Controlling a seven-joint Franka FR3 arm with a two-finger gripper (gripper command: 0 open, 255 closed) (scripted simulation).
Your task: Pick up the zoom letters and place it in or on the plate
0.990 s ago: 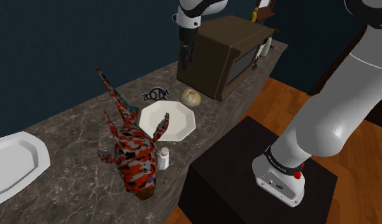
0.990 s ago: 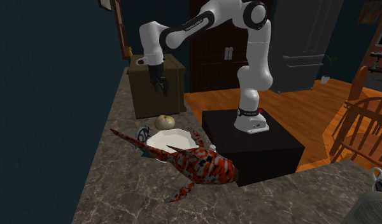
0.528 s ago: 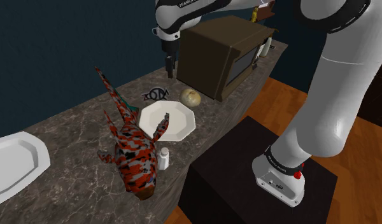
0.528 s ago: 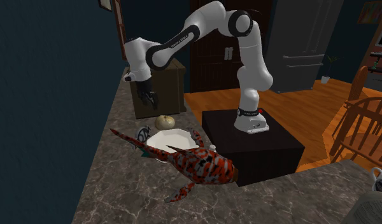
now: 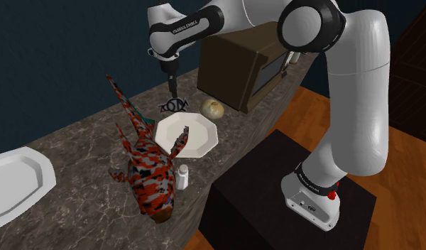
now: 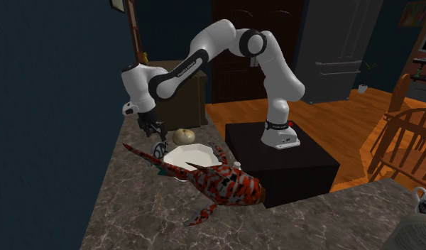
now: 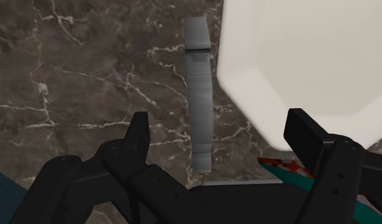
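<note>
Before closing on the zoom letters [image 5: 175,106], confirm the present state: end effector [image 5: 173,92] poised just above them, fingers [image 7: 140,130] spread apart and clasping nothing. Locate the letters (drawn dark with pale grey parts) standing upright on the marbled surface [image 5: 77,135] near its back edge, just beside the white plate [image 5: 201,138], on the plate's wall side. Note in the wrist view a grey strip of the letters [image 7: 200,102] lying between the fingers, off-centre toward one of them, with the plate rim [image 7: 247,114] close to the other.

Expect trouble from three causes:

- Descending off-centre: likely to pinch one thin edge only, letting the piece twist or slip out on lifting.
- Descending with one finger over the plate rim: likely to strike or shove the plate.
- Carrying low across the plate: likely to catch the tail of the red-and-black toy fish [image 5: 148,170], apparently resting over the plate's edge.

Also allow for the round pale object [image 5: 213,108] nearby.
</note>
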